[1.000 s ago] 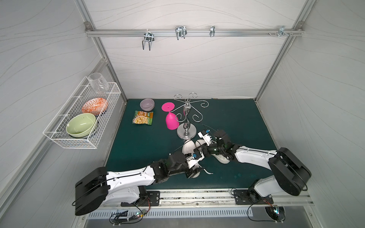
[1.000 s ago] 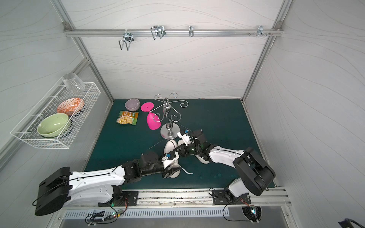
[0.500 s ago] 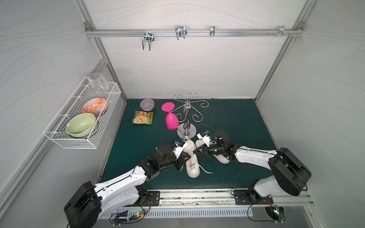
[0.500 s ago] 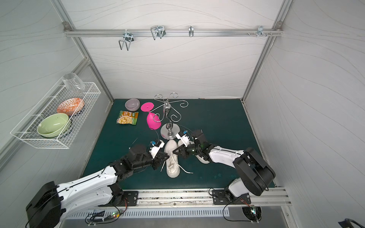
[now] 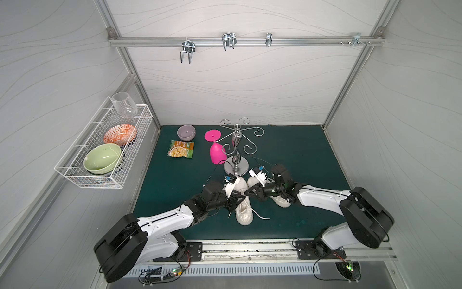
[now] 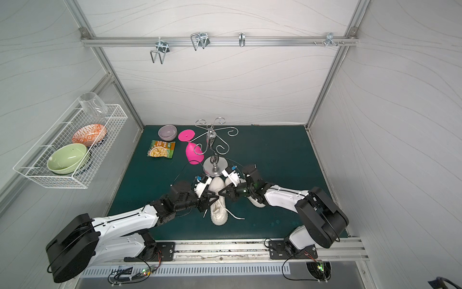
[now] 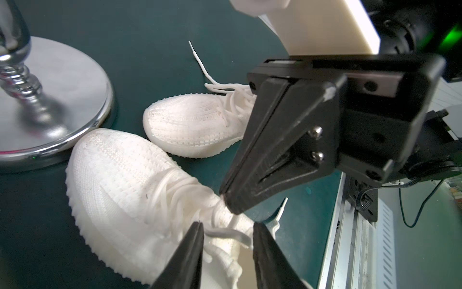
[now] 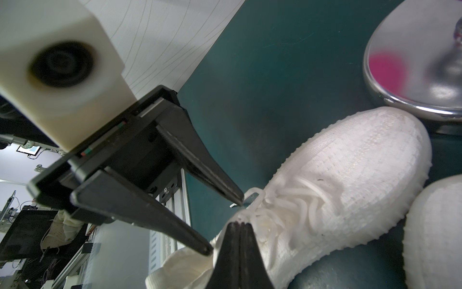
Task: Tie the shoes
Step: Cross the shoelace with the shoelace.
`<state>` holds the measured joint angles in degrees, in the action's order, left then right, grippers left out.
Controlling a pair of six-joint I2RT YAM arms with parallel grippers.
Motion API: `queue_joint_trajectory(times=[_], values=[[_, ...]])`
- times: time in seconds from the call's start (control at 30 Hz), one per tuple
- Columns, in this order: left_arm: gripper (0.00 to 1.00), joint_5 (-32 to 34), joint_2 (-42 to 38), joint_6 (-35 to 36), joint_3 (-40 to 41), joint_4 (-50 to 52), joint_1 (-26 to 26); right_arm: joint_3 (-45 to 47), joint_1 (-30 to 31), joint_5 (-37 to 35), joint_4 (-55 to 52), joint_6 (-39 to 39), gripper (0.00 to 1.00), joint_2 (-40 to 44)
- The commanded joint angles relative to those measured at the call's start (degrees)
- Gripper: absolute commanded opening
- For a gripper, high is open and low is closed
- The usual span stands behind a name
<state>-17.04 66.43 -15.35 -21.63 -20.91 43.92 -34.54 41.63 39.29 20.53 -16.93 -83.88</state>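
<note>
Shoes [image 6: 218, 211] side by side on counter [image 5: 175, 185], by stand base [image 5: 236, 166]. Right fingers [image 8: 240, 246] together at nearer shoe's laces [image 7: 175, 190]. Left fingers [image 7: 190, 250] apart around a loose lace [image 7: 226, 234]: should close squarely on that strand only.

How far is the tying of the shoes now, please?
Done: nothing; no bow shows, and a lace end lies loose on the mat. In hand: the right gripper is shut, seemingly pinching a lace of the near shoe; the left gripper has its jaws open around another strand. Left: the knot there, then the far shoe.
</note>
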Motion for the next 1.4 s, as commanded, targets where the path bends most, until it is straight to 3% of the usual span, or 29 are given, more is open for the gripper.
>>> queue_joint_trajectory(times=[0.0,0.57,0.87,1.13,1.37], values=[[0.37,2.60,0.92,-2.04,-0.82,-6.14,-0.19,-0.05,-0.29,0.80,-0.01,0.67,0.00,1.02],[0.24,4.63,2.86,-1.70,1.74,3.60,-0.18,-1.00,-0.24,1.49,-0.95,0.84,0.00,1.44],[0.37,1.31,-5.60,2.69,1.31,3.73,-0.21,-1.73,-0.24,3.37,-2.46,1.98,0.00,1.30],[0.28,-5.66,-0.94,10.23,-3.22,4.48,-0.30,-2.23,-0.27,4.62,-2.74,2.17,0.00,1.19],[0.27,-2.42,0.32,11.76,-4.04,2.72,-0.32,-2.40,-0.30,5.02,-2.96,2.16,0.00,1.09]])
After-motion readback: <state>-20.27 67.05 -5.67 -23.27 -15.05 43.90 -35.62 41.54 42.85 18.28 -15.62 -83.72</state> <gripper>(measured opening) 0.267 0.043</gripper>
